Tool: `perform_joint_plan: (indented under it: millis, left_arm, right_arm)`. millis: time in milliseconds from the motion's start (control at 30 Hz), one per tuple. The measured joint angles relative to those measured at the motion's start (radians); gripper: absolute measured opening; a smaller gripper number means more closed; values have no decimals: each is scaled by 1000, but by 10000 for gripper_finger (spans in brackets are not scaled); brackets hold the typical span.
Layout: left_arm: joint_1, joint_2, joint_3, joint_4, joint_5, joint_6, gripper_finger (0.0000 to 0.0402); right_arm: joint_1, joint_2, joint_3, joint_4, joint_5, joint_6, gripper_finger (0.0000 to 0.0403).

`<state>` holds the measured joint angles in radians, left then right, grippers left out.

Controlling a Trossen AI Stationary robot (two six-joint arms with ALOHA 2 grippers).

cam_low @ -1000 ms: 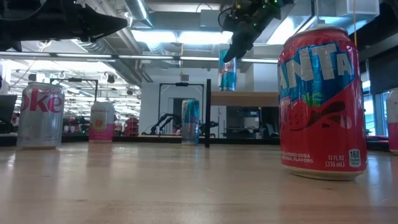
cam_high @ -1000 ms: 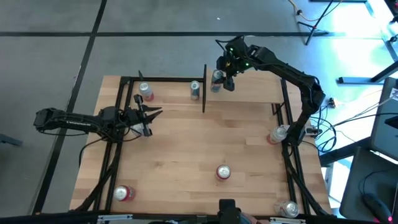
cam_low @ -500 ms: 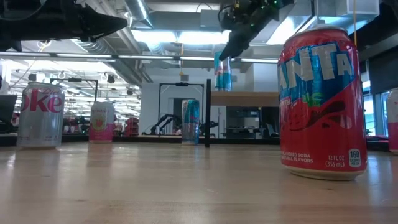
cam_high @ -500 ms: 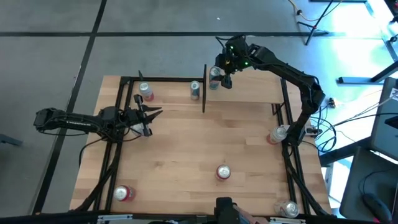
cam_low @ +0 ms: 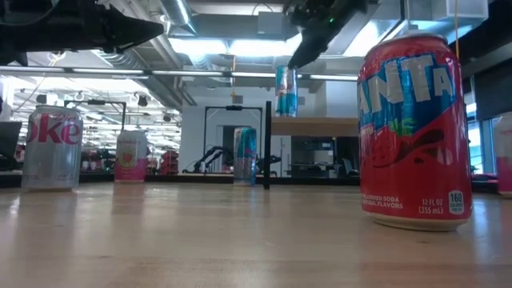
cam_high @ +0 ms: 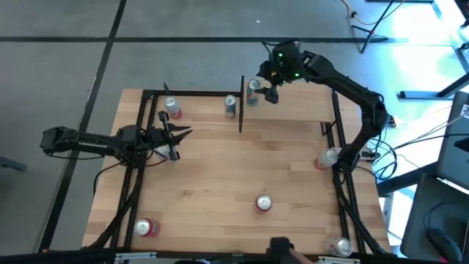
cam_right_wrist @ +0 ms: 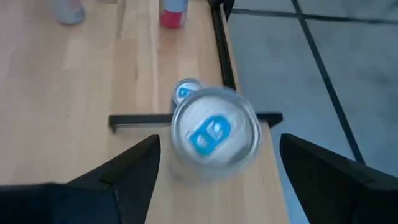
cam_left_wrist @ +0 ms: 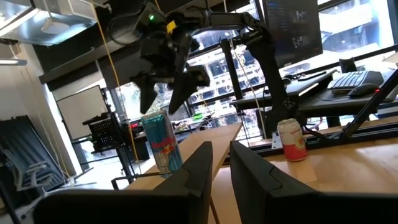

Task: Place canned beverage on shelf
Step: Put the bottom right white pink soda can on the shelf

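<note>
A slim blue-and-silver can [cam_low: 286, 91] stands by its base on the shelf [cam_low: 320, 122], a small raised wood board at the table's far side, near the shelf's left post [cam_high: 241, 103]. It also shows in the high view [cam_high: 253, 92] and the right wrist view [cam_right_wrist: 214, 134]. My right gripper [cam_left_wrist: 163, 93] is open just above the can. Its fingers [cam_right_wrist: 134, 168] stand wide on either side and touch nothing. My left gripper [cam_high: 179, 136] waits at the table's left with a narrow gap between its fingers, holding nothing.
On the tabletop stand a blue can [cam_high: 230, 106] and a pink can [cam_high: 170, 108] at the far left. A red Fanta can [cam_high: 262, 203] stands near the front middle, and other cans [cam_high: 145, 227] [cam_high: 341, 246] [cam_high: 327, 158] at the front corners and right edge. Black frame rails [cam_high: 139, 147] run along the sides.
My right gripper carried the blue can a little toward the table's left and set it down upright on the shelf. It then opened, let go and rose clear, drawing back slightly toward the right. The can was tilted in the hold and now stands alone.
</note>
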<state>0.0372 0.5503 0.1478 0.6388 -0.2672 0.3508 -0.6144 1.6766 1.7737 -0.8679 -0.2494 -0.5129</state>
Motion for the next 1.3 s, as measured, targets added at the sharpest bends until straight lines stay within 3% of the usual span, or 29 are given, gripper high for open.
perform_joint_plan:
  millis: [200,567,967,1300]
  left_arm:
    - [0,0,0,2,0,0,48]
    - [0,0,0,19,0,0,48]
    - [-1,0,0,20,0,-38,48]
    - [-1,0,0,-13,50,-192,48]
  right_arm:
    - [41,-106,1,-161,41,84,312]
    - [163,-174,-17,-458,89,284,312]
    - [175,-460,-401,-478,176,506,312]
    - [177,-650,-649,-581,173,667,312]
